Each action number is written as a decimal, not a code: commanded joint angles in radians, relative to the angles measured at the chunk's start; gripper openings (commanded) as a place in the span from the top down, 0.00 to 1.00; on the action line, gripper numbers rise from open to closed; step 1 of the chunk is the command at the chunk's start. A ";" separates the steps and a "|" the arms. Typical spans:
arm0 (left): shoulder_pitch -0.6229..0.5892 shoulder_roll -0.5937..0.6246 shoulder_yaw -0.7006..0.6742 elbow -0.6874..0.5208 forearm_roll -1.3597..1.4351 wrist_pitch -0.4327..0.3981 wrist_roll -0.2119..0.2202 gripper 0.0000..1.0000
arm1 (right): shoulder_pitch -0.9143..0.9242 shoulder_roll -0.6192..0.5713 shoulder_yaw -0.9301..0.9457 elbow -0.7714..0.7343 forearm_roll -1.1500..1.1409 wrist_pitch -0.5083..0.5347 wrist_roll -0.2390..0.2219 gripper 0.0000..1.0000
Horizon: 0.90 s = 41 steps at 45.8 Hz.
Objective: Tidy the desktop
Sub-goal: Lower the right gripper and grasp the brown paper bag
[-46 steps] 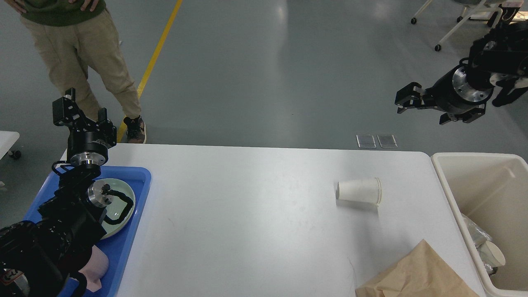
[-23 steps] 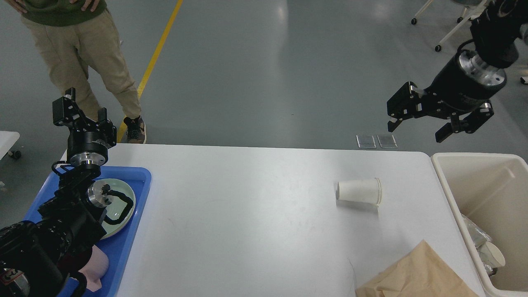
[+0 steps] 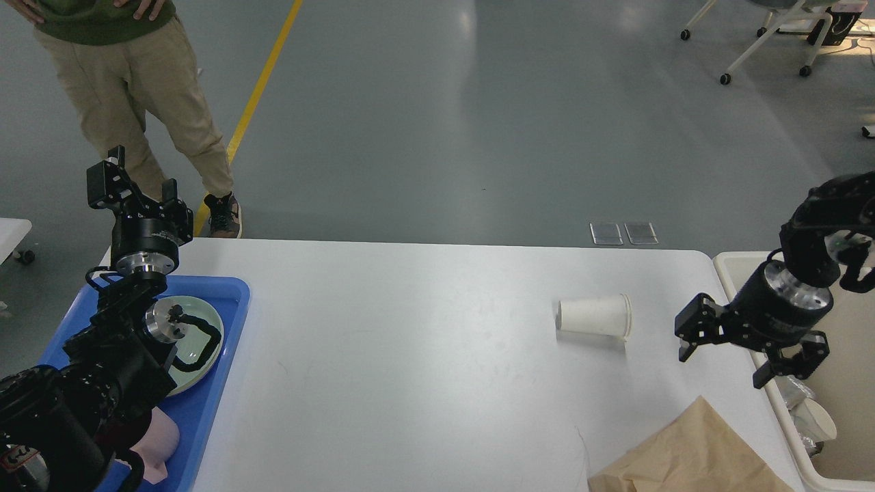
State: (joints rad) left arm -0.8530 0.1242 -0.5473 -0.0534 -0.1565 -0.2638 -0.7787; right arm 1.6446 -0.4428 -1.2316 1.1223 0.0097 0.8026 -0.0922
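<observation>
Currently left gripper [image 3: 130,188] spread, raised at 12 o'clock of blue tray [image 3: 225,342]; desktop [image 3: 410,355] spans centre, paper cup [image 3: 593,317] on its side; right gripper [image 3: 721,352] spread, at 3 o'clock of cup, above desktop's right edge

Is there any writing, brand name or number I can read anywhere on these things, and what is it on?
None can be read.
The cup, lying on its side on the desktop, is plain white.
The paper bag, tray and bin show no print.
A small mark on the left arm's base is too small to read.
</observation>
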 commanded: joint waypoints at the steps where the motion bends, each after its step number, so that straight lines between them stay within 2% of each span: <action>1: 0.000 0.000 0.000 0.000 0.000 0.000 -0.001 0.04 | -0.065 0.009 0.018 0.001 0.001 -0.025 0.000 0.00; 28: 0.000 0.000 0.001 0.000 0.000 0.000 0.001 0.04 | -0.187 0.012 0.119 -0.006 0.010 -0.092 0.000 0.00; 41: 0.000 0.000 0.001 0.000 0.000 0.000 -0.001 0.04 | -0.316 0.059 0.129 -0.124 0.009 -0.132 -0.001 0.00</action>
State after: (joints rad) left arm -0.8530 0.1242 -0.5467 -0.0536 -0.1558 -0.2639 -0.7781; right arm 1.3773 -0.4078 -1.1036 1.0463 0.0198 0.6846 -0.0924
